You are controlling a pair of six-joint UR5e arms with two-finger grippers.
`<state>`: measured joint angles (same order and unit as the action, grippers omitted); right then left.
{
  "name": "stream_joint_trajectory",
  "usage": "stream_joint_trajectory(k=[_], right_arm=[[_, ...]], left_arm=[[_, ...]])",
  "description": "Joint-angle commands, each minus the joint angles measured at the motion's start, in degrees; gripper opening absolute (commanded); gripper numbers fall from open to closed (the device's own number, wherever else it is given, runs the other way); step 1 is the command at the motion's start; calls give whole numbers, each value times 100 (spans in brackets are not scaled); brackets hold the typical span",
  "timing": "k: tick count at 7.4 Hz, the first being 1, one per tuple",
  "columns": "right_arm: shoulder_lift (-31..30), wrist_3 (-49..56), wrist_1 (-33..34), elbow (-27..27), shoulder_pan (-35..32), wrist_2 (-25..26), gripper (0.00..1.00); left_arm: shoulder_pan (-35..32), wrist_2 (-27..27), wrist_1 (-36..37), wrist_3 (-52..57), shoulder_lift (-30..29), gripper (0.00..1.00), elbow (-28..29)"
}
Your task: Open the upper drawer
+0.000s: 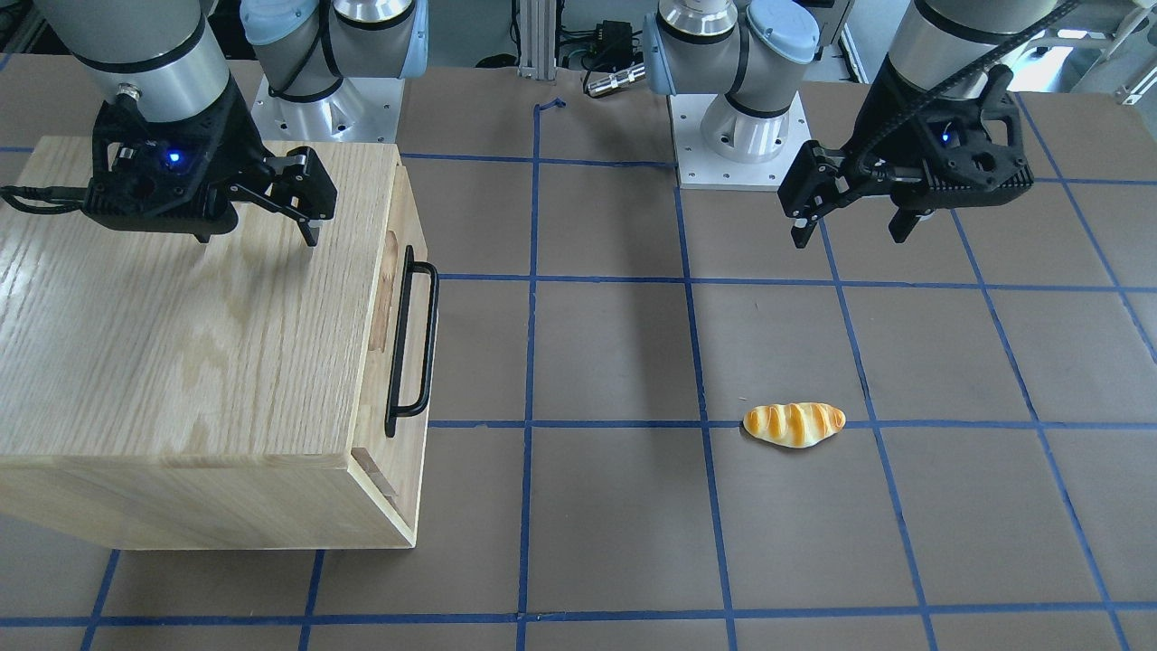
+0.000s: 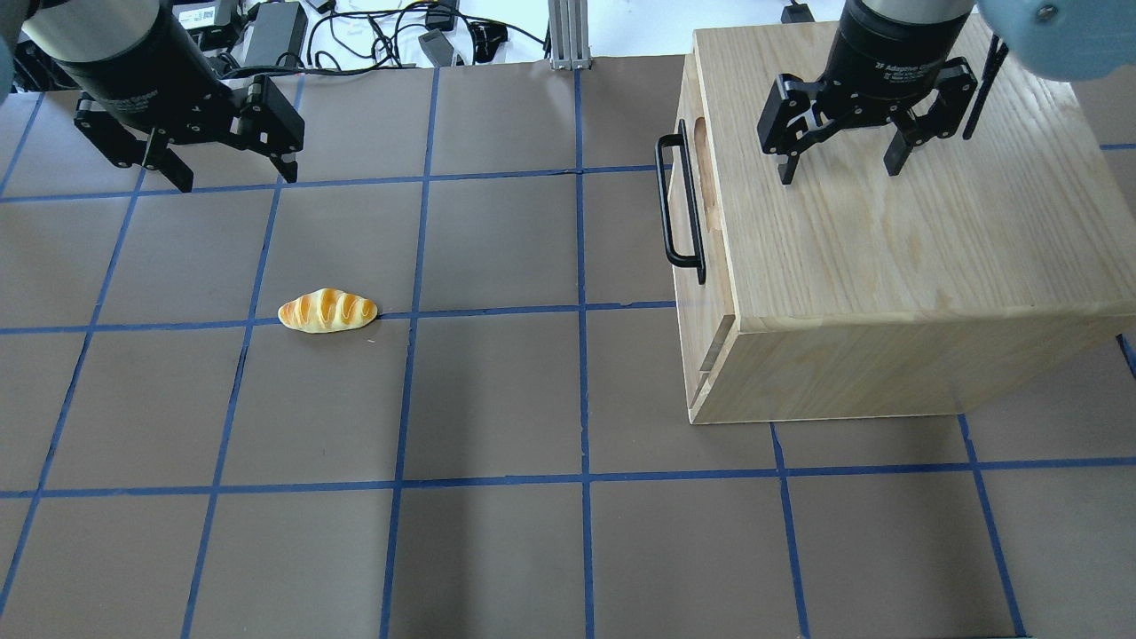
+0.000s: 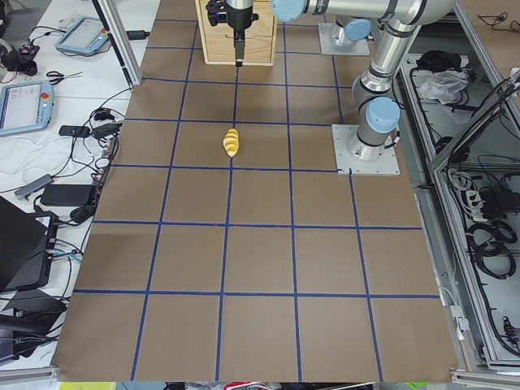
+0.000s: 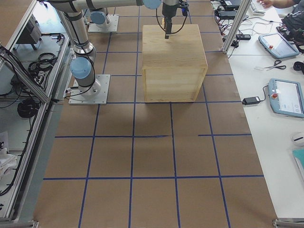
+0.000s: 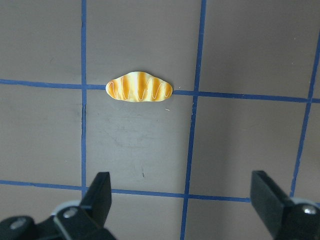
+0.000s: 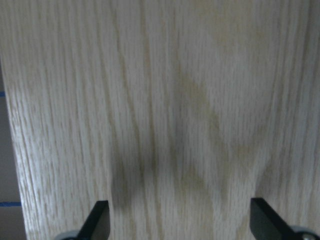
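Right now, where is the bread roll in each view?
Front-facing: bread roll, lower right of centre.
Overhead: roll, left of centre.
Exterior left: roll, upper middle.
Exterior right: not visible.
Left wrist: roll, upper left.
Right wrist: not in it.
Shared landmark: the blue tape line under it.

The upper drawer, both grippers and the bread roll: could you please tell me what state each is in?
Pale-wood upper drawer with long black bar handle: closed, handle untouched.
Left gripper: jaws open, empty, above the brown table.
Right gripper: jaws open, empty, above the oak cabinet top.
Golden striped bread roll: lying on the table, untouched.
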<state>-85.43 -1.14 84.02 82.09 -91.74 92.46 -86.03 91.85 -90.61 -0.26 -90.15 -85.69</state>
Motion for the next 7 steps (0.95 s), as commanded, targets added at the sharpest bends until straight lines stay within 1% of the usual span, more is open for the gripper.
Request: stream_joint_trajectory(k=[1, 7], right_arm=[[0, -1, 0, 9, -2, 0, 100], [0, -1, 0, 0, -2, 0, 100]], left_arm=[[7, 0, -9, 0, -2, 100, -9], [7, 0, 0, 0, -55, 100, -9]])
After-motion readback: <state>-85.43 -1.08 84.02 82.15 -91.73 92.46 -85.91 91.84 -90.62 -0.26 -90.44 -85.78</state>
